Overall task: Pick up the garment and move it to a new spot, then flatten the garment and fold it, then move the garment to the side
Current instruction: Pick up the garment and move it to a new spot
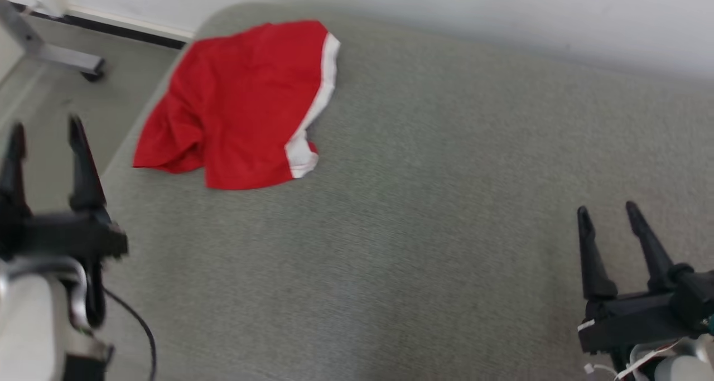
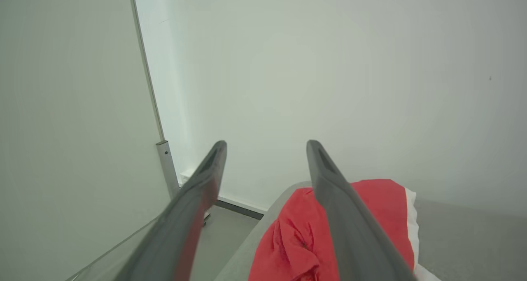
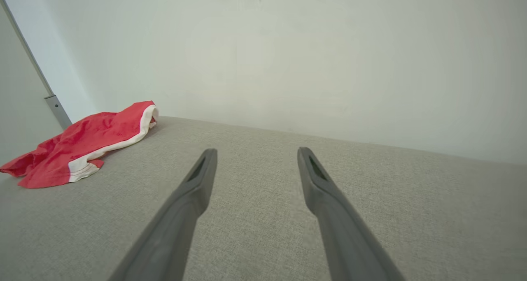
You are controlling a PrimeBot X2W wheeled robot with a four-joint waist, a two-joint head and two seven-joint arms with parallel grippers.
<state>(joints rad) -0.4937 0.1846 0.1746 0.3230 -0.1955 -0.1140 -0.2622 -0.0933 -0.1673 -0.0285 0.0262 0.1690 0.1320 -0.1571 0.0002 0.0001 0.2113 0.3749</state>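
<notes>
The red garment point(image 1: 240, 102) lies crumpled on the grey surface point(image 1: 424, 213), ahead and slightly right of the nearer left end effector point(image 1: 46, 124) and well ahead-left of the right end effector point(image 1: 607, 207), both wide open and empty.

Grey fabric surface point(image 1: 446, 230) meets white wall point(image 1: 502, 13) (dark skirting point(image 1: 134, 33)).

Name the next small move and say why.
Probably reach the left gripper forward to the garment: it lies crumpled and untouched at the cushion's far left, nearest that gripper, whose fingers stand open. The right gripper is farther away.
</notes>
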